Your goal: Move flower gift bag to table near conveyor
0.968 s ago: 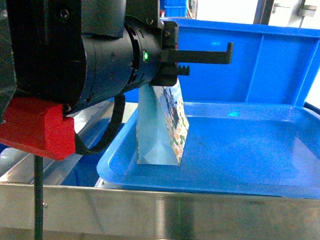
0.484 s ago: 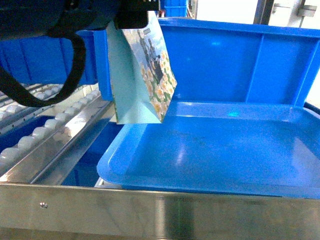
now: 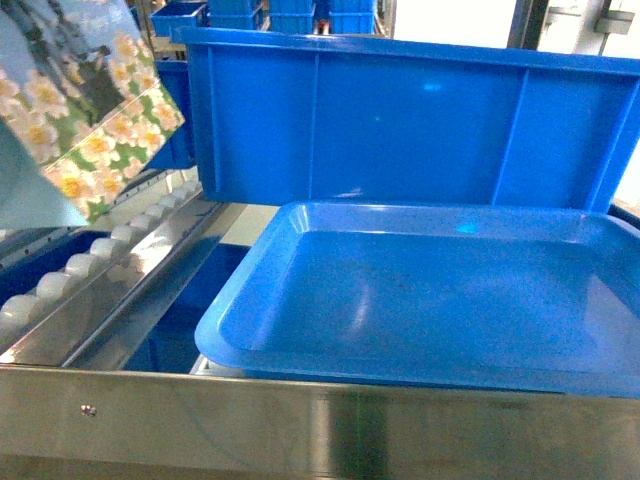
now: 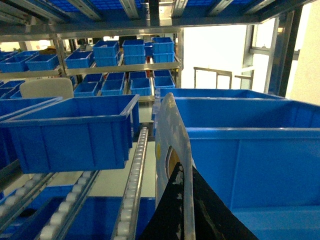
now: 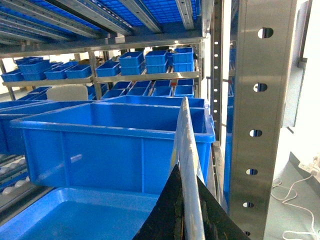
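Note:
The flower gift bag, pale blue with white and yellow blooms, hangs tilted at the top left of the head view, above the conveyor and its white rollers. The left wrist view shows the bag edge-on, its top pinched by my left gripper, which is shut on it. My right gripper is shut, with only a thin pale strip showing along the seam of its black fingers. Neither gripper appears in the head view. The table is out of view.
A blue tray lies in front of a large blue bin. A steel rail crosses the near edge. Blue bins sit on the roller lanes. A perforated steel post stands right of the right gripper.
The bag has been lifted out of the blue tray and carried up and to the left, over the rollers. The left arm has left the head view.

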You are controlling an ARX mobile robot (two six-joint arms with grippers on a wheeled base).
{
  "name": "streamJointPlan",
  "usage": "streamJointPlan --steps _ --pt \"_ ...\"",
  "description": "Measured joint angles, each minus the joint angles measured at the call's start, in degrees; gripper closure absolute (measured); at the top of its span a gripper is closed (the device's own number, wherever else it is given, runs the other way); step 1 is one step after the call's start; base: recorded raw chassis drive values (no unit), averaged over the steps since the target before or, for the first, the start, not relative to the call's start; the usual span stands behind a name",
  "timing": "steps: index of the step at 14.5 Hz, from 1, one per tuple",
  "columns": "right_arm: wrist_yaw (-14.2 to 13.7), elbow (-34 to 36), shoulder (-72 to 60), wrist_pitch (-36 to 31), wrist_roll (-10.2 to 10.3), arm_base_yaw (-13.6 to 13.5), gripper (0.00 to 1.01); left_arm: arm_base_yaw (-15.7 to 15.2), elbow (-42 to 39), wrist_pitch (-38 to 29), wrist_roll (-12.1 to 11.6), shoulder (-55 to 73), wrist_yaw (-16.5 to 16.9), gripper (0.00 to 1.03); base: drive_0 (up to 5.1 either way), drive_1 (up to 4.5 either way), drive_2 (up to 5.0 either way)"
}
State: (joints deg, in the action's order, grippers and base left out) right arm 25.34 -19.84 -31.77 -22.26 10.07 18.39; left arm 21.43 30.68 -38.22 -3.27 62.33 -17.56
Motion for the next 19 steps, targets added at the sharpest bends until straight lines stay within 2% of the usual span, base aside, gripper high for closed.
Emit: streamJointPlan --steps 2,4,7,9,19 --pt "0.0 0.0 0.0 0.0 0.0 0.0 0.99 -1.3 -2.6 2.7 0.3 -5.6 0.5 1.01 0.0 0.0 0.0" --pt "0.0 0.0 0.0 0.0 0.0 0.0 0.99 -3.8 -6.7 7.3 0.3 -14.4 1.5 1.01 0.0 0.0 0.0" --pt "0.0 0.0 0.0 0.0 0.0 0.0 0.99 -9.9 -14.8 18.7 0.2 -31.3 0.7 1.01 0.0 0.0 0.0" --pt "0.0 0.0 0.0 0.0 0.0 0.0 0.99 -11.5 -18.7 26.6 0.3 -41.5 1.1 1.01 0.0 0.0 0.0" --pt "0.0 0.0 0.0 0.2 0.0 0.0 0.99 -11.5 -18.6 26.2 0.3 -41.6 1.5 1.01 -4.8 1.78 3.2"
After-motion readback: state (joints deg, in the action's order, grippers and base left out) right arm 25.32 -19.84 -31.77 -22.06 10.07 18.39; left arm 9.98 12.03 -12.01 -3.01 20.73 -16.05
